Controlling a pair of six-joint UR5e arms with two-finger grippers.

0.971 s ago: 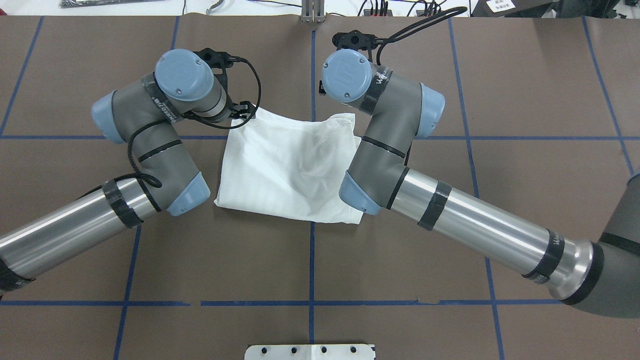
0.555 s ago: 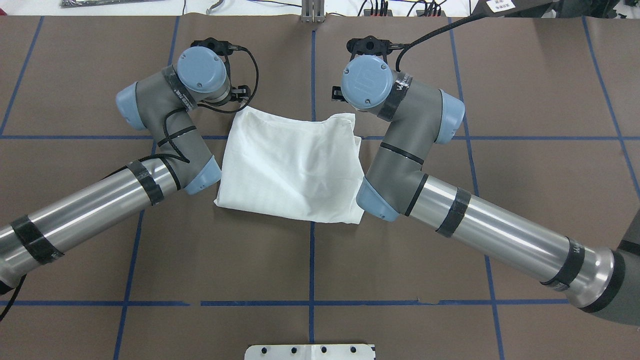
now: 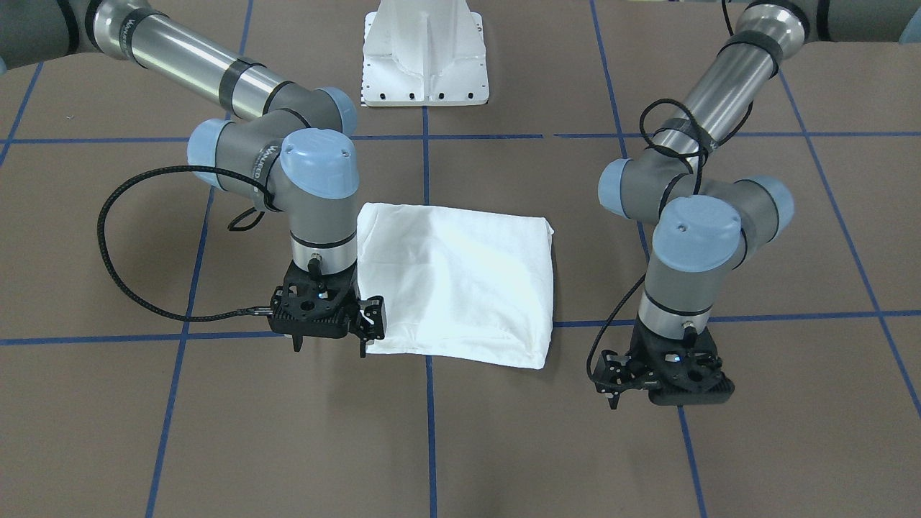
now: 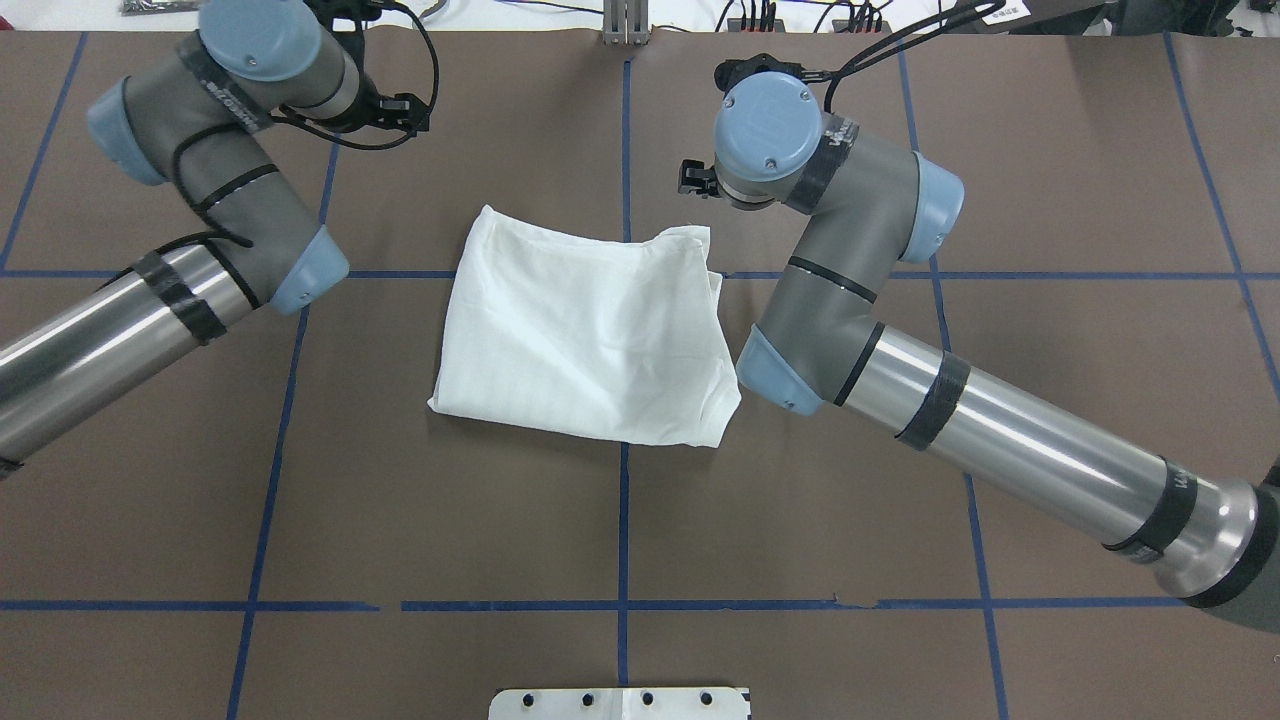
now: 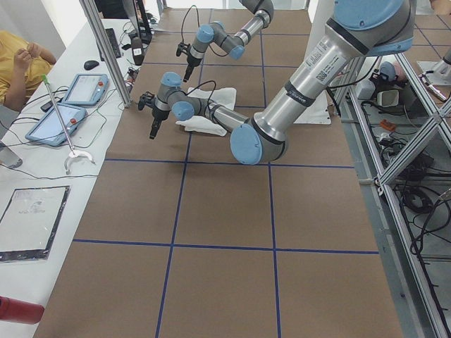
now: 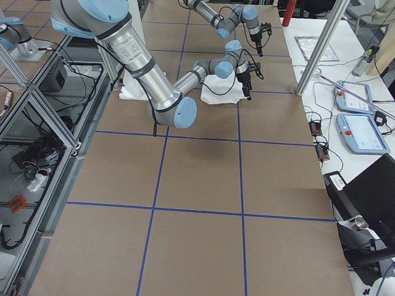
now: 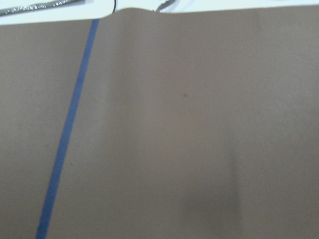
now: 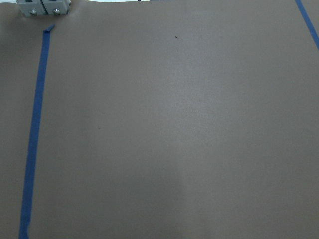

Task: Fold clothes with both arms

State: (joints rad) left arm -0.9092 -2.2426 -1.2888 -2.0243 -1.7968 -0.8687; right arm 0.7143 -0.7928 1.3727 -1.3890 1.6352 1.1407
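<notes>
Both stand released and empty: the right gripper [image 3: 329, 347] just beside the folded white T-shirt [image 3: 460, 280], the left gripper [image 3: 658, 399] well apart from it.

Brown counter [image 4: 480, 520], matte cover, blue tape lines [image 4: 622, 530] forming a grid. 1 white T-shirt [image 4: 585, 335], folded to a rough rectangle, lies flat mid-counter over a tape crossing. White base block [image 4: 620, 703] sits at the robot-side edge on the centre line.
</notes>
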